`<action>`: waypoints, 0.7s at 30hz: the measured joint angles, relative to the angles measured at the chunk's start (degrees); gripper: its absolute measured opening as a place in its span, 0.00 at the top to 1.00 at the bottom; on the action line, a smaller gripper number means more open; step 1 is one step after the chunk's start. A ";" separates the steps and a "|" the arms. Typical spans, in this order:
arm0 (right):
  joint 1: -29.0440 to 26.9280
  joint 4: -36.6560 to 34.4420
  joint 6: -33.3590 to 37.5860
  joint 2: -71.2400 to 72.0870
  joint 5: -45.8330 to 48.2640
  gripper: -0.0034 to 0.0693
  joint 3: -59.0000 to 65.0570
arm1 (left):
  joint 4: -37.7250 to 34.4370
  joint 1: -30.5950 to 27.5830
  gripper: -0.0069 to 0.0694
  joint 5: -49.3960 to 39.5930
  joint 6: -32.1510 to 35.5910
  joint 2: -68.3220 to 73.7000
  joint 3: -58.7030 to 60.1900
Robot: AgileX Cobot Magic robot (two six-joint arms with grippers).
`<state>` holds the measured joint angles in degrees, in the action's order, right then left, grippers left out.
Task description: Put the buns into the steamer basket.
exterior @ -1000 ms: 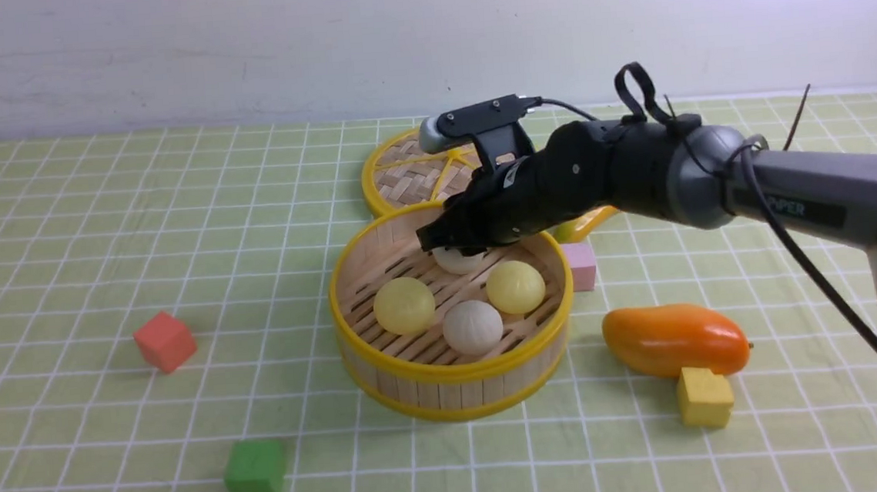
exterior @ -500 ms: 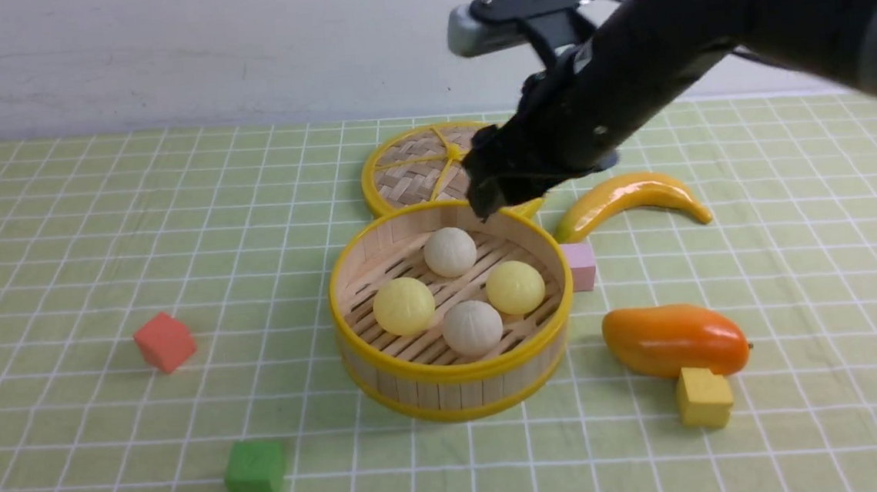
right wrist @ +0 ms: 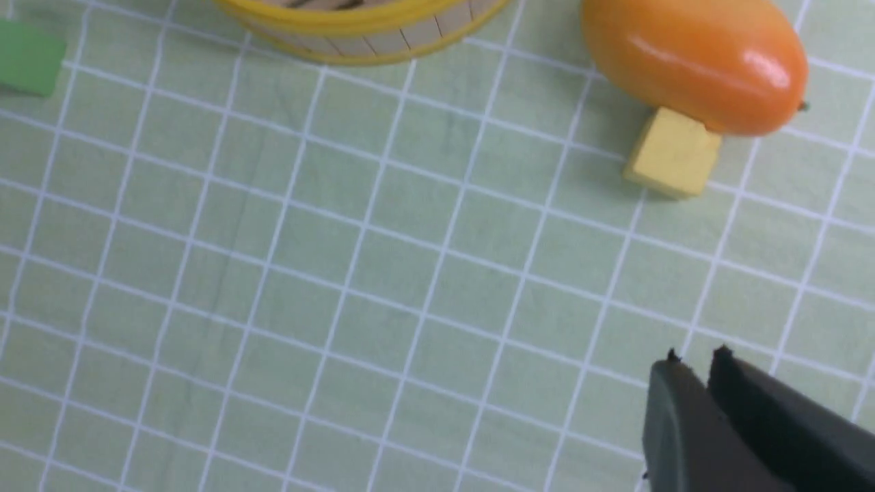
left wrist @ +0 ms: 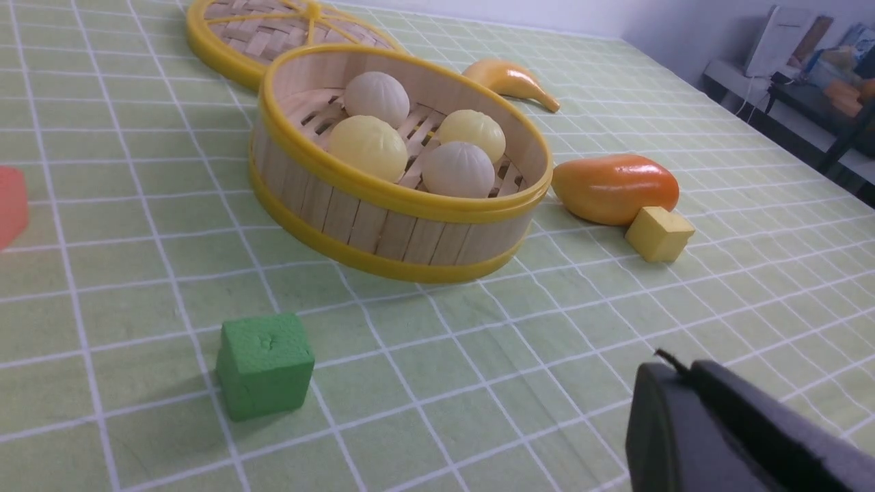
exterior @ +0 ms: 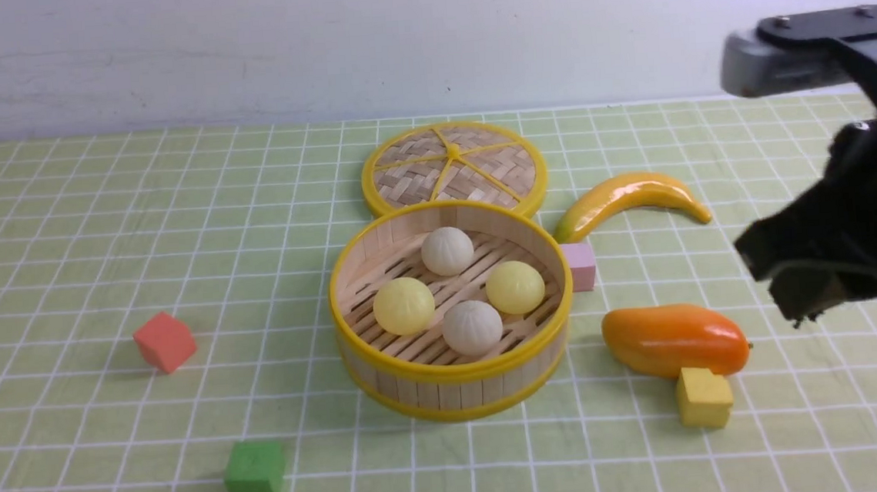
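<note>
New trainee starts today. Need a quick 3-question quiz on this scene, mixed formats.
1. True or false: all four buns lie inside the steamer basket.
2. Which cube touches the mango? A) red B) green C) yellow D) pink
3. Fill in: the right claw is ____ and holds nothing.

Key:
1. true
2. C, the yellow cube
3. shut

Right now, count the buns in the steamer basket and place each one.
4, all inside the steamer basket: an off-white bun at the back, a yellow bun on the left, a second yellow bun on the right, a second off-white bun at the front. None looks hidden.
</note>
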<state>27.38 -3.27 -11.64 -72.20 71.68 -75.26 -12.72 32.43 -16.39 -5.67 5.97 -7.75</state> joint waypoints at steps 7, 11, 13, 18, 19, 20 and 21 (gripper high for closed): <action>0.00 0.11 -0.14 5.01 -0.01 0.94 0.34 | 0.00 0.00 0.88 0.00 0.00 0.00 0.00; -1.56 2.41 0.52 9.10 -0.25 0.94 1.31 | 0.00 0.00 0.87 0.00 0.00 0.00 0.00; -3.97 3.27 1.47 13.57 -3.50 0.94 3.64 | 0.00 0.00 0.87 0.00 0.00 0.00 0.00; -13.23 1.47 7.42 29.50 -20.76 0.94 20.24 | 0.00 0.00 0.86 0.00 0.00 0.00 0.00; -16.34 0.34 9.57 35.89 -26.54 0.94 28.35 | 0.00 0.00 0.86 0.00 0.00 0.00 0.00; -18.89 -0.55 10.54 41.51 -31.06 0.94 35.64 | 0.00 0.00 0.86 0.00 0.00 0.00 0.00; -20.79 -1.10 10.83 46.19 -34.35 0.94 41.73 | 0.00 0.00 0.86 0.00 0.00 0.00 0.00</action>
<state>6.59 -4.37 -0.82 -26.01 37.33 -33.53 -12.72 32.43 -16.39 -5.67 5.97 -7.75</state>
